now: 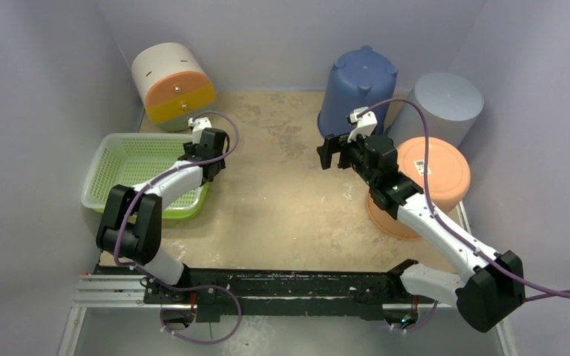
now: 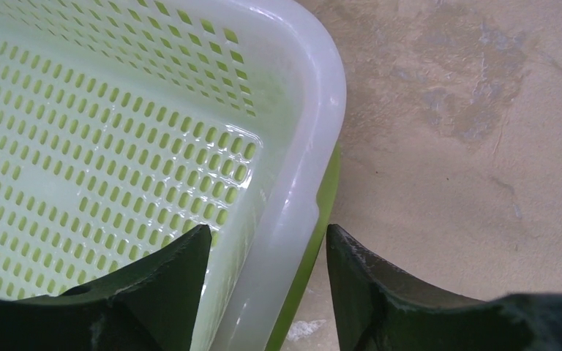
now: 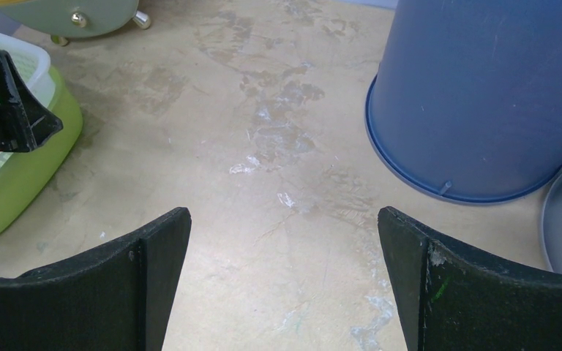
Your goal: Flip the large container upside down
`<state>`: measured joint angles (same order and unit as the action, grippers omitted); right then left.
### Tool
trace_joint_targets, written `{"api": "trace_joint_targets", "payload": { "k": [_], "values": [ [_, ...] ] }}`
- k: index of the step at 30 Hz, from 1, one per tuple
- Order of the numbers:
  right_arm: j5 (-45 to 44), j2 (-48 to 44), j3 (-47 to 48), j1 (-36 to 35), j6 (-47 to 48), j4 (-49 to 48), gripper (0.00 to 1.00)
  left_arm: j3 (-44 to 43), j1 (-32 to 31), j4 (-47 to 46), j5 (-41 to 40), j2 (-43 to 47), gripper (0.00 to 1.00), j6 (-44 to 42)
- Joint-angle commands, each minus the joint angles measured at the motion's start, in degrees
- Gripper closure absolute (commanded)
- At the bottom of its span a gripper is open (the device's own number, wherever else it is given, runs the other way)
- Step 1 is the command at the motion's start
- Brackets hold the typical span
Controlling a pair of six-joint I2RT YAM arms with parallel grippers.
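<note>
- Where the sandy, scuffed table (image 1: 282, 200) meets the back wall, the large blue container (image 1: 356, 85) stands mouth-down, its flat base up and its wider rim flat on the surface; it is smooth, tapered plastic.
- Right gripper (image 1: 329, 154) hovers just in front of that container, apart from it, its two black curved fingers spread wide with only bare table between them.
- Left gripper (image 1: 202, 157) hangs over the right rim of the white basket (image 1: 119, 139), fingers parted on either side of the glossy rounded rim (image 2: 315, 110); whether they touch it cannot be told.
- That basket is rectangular, perforated with rows of small slots, and nests inside a lime-green tub (image 1: 185, 211).
- A matte grey cylinder (image 1: 449, 100) stands just beside the blue container, on its right.
- An orange round dish (image 1: 441, 174) bearing a white label lies near the right arm.
- A cream-and-orange rounded chest of drawers stands on its feet in the far left corner.
</note>
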<state>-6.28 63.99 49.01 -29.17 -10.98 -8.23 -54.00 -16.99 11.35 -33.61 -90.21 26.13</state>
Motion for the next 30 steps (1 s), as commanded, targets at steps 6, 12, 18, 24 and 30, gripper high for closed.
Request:
{"api": "trace_joint_targets", "payload": {
  "k": [6,12,18,24,30],
  "values": [
    [0.2,0.3,0.3,0.4,-0.6,-2.9,0.00,-0.4,0.1,-1.3,2.2,1.0,0.53,2.0],
    [0.7,1.6,0.6,0.4,-0.8,-3.1,0.00,-1.1,-0.5,0.7,1.5,3.8,0.50,2.0],
    [1.4,2.4,0.6,0.3,-1.0,-3.4,0.00,-1.8,-0.6,1.6,2.9,6.0,0.40,1.7],
    [1.4,2.5,0.2,0.4,-1.1,-3.6,0.00,-2.7,-0.6,2.6,0.9,5.3,0.39,0.8],
    [1.2,2.4,-0.4,0.4,-1.0,-3.6,0.00,-3.0,0.1,2.4,-2.9,3.9,0.45,0.2]
  ]
}}
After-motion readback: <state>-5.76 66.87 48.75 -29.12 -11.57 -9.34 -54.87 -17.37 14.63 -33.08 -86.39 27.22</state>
